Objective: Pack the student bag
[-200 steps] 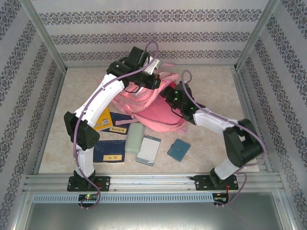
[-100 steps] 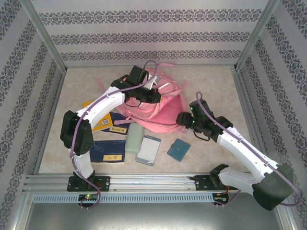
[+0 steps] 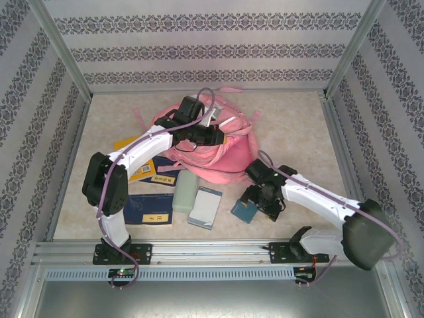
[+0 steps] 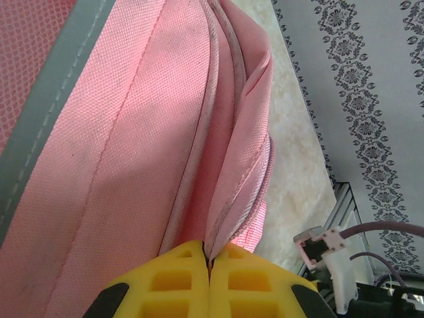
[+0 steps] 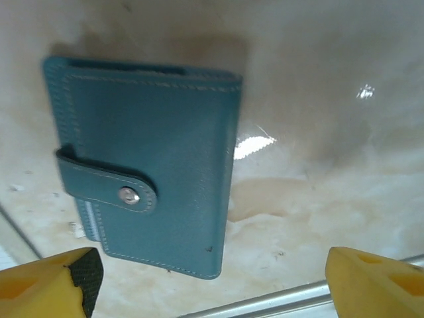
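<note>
Teal wallet (image 5: 146,165), notebook (image 3: 205,207), books (image 3: 151,211) lie near student bag (image 3: 225,165).

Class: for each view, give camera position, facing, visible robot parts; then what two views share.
Top external: overhead and behind, facing the table; left arm, right arm.
Left wrist: left arm, facing the bag; shut left end effector pinching it.
Right wrist: right arm, facing the wallet; open right end effector.
Shared: wallet, in top and right wrist.

Left arm (image 3: 142,142) covers the student bag's (image 3: 228,159) middle. Right gripper (image 3: 260,202) hides a wallet (image 3: 241,212) corner. Book (image 3: 151,211) lettering by the table's (image 3: 298,132) front edge: unreadable.
</note>
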You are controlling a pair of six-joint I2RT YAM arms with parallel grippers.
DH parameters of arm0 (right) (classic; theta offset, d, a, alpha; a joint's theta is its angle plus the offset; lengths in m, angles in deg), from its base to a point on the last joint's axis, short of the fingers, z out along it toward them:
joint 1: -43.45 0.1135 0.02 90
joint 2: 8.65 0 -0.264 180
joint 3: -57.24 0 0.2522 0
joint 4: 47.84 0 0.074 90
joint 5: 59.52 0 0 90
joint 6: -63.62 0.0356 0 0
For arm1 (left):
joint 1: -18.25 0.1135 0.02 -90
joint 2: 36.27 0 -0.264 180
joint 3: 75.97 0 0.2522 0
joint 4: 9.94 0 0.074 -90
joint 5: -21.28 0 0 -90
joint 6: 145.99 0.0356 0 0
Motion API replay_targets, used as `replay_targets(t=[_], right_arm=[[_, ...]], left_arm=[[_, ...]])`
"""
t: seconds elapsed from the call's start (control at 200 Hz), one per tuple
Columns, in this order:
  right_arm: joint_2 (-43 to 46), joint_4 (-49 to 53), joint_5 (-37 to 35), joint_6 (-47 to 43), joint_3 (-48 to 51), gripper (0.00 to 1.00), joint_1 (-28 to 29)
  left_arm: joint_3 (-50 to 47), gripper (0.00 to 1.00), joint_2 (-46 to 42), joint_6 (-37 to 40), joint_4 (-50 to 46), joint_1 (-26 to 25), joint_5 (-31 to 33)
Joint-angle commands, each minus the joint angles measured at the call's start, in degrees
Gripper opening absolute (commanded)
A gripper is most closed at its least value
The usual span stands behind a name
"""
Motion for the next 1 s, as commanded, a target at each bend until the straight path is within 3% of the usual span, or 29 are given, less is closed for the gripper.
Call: replay_targets(t=[0.0, 0.055, 0.075, 0.105, 0.849, 0.994], right_arm=[[-3.3, 1.3, -0.8, 7.2, -1.9, 0.89, 1.2], [-4.6, 0.8, -1.8, 8.4, -2.6, 0.9, 1.7], [-5.0, 0.3, -2.0, 8.6, -2.7, 0.97, 1.8], [-5.6, -0.1, -2.4, 8.8, -3.2, 0.98, 2.0], [-16.4, -13.4, -1.8, 7.6, -1.8, 0.98, 2.2], [-18.0, -14.0, -0.6, 7.5, -1.5, 0.9, 1.8]], left_arm=[[-0.2, 0.0, -2.3, -1.0, 3.4, 0.5, 0.0], [-0.2, 0.0, -2.5, -1.0, 3.3, 0.5, 0.0], [-0.3, 0.0, -2.6, -1.0, 3.3, 0.5, 0.0], [-0.2, 0.0, -2.6, -0.9, 3.3, 0.6, 0.0], [0.4, 0.0, -3.4, 0.0, 2.3, 0.6, -0.9], [0.4, 0.0, -3.3, 0.1, 2.2, 0.6, -0.9]])
